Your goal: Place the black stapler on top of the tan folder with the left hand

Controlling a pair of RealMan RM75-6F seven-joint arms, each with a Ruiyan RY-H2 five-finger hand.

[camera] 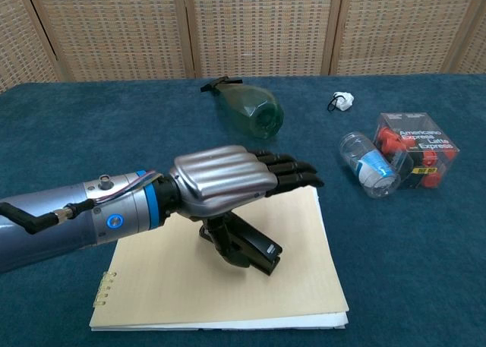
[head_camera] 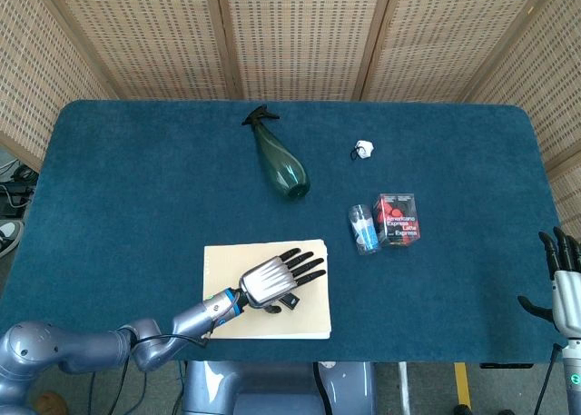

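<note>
The tan folder (head_camera: 227, 320) (camera: 159, 286) lies flat near the table's front edge. On it rests the black stapler (camera: 250, 250) (head_camera: 289, 301), just under my left hand (head_camera: 277, 277) (camera: 235, 178). That hand hovers over the stapler with its fingers stretched out straight and apart, holding nothing. My right hand (head_camera: 561, 283) shows at the far right edge of the head view, fingers apart and pointing up, away from everything on the table.
A green spray bottle (head_camera: 278, 158) (camera: 250, 106) lies on its side behind the folder. To the right are a clear plastic cup (head_camera: 364, 227) (camera: 367, 164) on its side, a clear box with red contents (head_camera: 398, 218) (camera: 414, 147), and a small white object (head_camera: 364, 148) (camera: 341, 100).
</note>
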